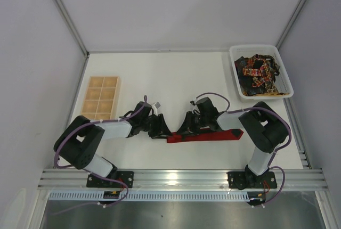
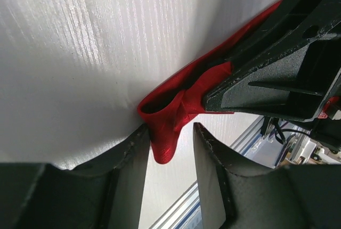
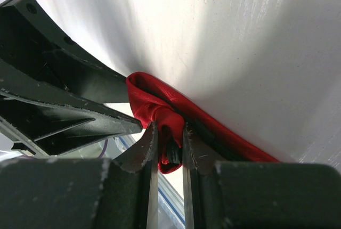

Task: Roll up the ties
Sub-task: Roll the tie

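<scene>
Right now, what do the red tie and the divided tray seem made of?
The red tie: woven fabric with slight sheen, showing fine ribs and soft folds. The divided tray: probably pale unfinished wood, matte tan, though too small to be sure.

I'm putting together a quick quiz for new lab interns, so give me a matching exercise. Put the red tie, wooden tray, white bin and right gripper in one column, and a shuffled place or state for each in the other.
Column one:
1. red tie
2. wooden tray
3. white bin
4. right gripper

Column two:
A. holds a heap of patterned ties, far right
B. shut on a fold of red fabric
C. lying stretched out at the near middle
D. at the left, divided into compartments

Pairs: 1-C, 2-D, 3-A, 4-B
</scene>
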Available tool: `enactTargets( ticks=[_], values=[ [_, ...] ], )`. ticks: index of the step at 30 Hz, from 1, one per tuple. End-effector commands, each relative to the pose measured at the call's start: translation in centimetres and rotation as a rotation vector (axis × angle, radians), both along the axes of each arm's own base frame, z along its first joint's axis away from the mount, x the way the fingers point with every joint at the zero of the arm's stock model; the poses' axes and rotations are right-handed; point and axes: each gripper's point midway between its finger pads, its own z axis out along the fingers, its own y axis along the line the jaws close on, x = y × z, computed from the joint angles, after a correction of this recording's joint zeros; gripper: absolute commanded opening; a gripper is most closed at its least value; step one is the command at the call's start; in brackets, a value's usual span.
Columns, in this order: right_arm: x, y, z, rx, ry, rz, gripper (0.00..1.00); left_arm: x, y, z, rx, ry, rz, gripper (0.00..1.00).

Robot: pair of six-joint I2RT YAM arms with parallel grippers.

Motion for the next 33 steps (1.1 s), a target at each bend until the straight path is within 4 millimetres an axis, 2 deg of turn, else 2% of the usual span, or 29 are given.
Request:
enactTargets(
  ticks=[1,10,12,15,18,22,25,26,27,29,33],
  values=[
    [-0.1,-0.2,-0.6,-0.004,0.006,-0.003,0.00,-0.7,1.4,-2.2,0.070,0.035,0.021,0.43],
    [-0.2,-0.2,-0.7,-0.003,0.007,-0.001,0.00,-0.6,1.5,-2.6,0.093,0.036,0.014,0.25],
    [-0.2,-0.2,-0.7,-0.003,0.006,0.000,0.00,-0.5,1.5,-2.7,0.100,0.034,0.010,0.18],
    [-0.1,-0.1,-0.5,-0.001,0.005,-0.001,0.00,-0.3,1.4,-2.8,0.124,0.027,0.001,0.00],
    [-0.1,-0.2,-0.2,-0.011,-0.002,0.008,0.03,-0.3,1.3,-2.6,0.152,0.010,-0.009,0.00],
    [0.4,-0.3,0.9,-0.050,-0.048,0.017,0.18,0.0,1.3,-1.7,0.209,-0.034,-0.019,0.00],
    [0.7,-0.7,1.9,-0.086,-0.093,0.029,0.24,0.2,1.6,-1.1,0.249,-0.062,-0.026,0.00],
    [1.2,-0.6,2.5,-0.086,-0.125,0.036,0.25,0.2,1.6,-0.9,0.255,-0.069,-0.028,0.00],
    [0.8,-1.1,2.3,-0.121,-0.106,0.037,0.28,0.2,1.6,-0.8,0.272,-0.074,-0.031,0.00],
    [1.0,-1.3,3.1,-0.126,-0.137,0.045,0.30,0.1,1.6,-0.6,0.284,-0.076,-0.038,0.00],
    [1.1,-2.0,3.5,-0.162,-0.153,0.048,0.35,0.3,1.1,0.1,0.305,-0.104,-0.051,0.00]
  ],
)
